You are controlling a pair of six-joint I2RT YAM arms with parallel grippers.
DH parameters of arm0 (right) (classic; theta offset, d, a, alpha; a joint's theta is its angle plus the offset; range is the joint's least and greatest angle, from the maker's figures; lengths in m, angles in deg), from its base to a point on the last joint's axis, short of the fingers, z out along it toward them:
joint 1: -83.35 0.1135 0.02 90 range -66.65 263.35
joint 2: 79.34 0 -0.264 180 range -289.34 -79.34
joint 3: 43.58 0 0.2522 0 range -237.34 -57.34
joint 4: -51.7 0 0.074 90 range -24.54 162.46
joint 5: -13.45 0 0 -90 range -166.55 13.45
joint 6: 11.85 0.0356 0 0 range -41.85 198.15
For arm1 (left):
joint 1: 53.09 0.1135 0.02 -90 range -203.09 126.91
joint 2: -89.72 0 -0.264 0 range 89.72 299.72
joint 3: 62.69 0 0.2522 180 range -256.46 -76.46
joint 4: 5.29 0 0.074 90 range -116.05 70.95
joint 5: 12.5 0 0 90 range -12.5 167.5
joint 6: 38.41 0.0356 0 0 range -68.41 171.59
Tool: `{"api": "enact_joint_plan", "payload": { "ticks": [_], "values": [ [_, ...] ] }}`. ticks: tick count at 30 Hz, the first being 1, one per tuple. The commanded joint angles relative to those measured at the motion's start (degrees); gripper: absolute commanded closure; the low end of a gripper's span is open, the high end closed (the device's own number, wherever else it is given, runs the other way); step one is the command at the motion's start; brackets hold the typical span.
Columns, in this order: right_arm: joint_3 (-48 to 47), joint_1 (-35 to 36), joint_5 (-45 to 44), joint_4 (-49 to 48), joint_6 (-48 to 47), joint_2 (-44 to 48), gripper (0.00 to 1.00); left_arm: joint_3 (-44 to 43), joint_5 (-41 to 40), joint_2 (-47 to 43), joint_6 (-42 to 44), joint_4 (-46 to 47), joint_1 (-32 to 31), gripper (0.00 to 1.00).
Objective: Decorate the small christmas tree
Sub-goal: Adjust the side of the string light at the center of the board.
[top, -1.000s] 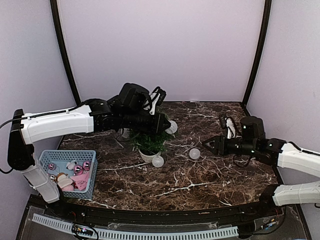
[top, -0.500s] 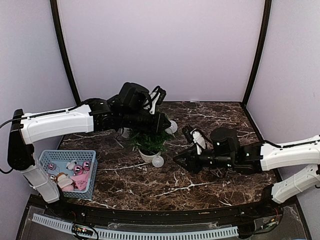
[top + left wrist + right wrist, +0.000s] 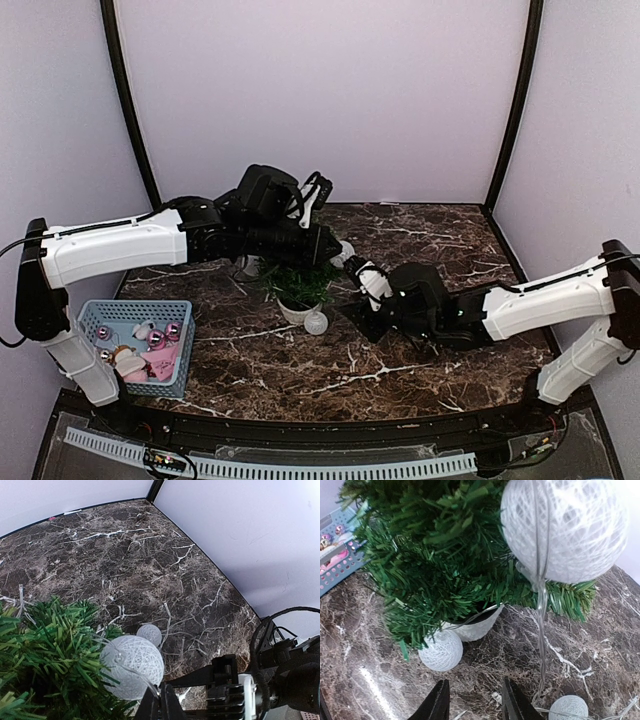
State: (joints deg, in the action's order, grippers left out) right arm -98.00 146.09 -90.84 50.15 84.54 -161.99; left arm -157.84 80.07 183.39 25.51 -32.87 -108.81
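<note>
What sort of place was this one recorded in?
Probably a robot test booth, not a home: plain pale walls with black corner posts close in a marble-patterned table, with the small christmas tree and a blue basket set out as props.

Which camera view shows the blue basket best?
The top external view: the whole blue basket shows, pink ornaments inside. The right wrist view catches only a corner; the left wrist view misses it.
</note>
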Motion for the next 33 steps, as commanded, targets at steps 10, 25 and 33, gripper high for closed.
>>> {"api": "enact_joint_plan", "payload": {
  "ticks": [10, 25, 33],
  "values": [
    [-1.52, 0.27, -13.31, -10.08, -9.69, -7.40, 0.75, -1.57, 0.69, -0.57, 0.42, -0.41, 0.08, 1.00],
    [-3.95, 0.29, 3.29, 6.73, 0.73, 11.16, 1.00, -2.02, -1.33, -0.67, 1.19, -2.24, 0.09, 1.00],
    [-7.54, -0.37, 8.71, 21.11, 10.48, 32.14, 1.00, -1.85, -4.11, -0.74, 0.93, -2.39, 0.16, 1.00]
  ]
}}
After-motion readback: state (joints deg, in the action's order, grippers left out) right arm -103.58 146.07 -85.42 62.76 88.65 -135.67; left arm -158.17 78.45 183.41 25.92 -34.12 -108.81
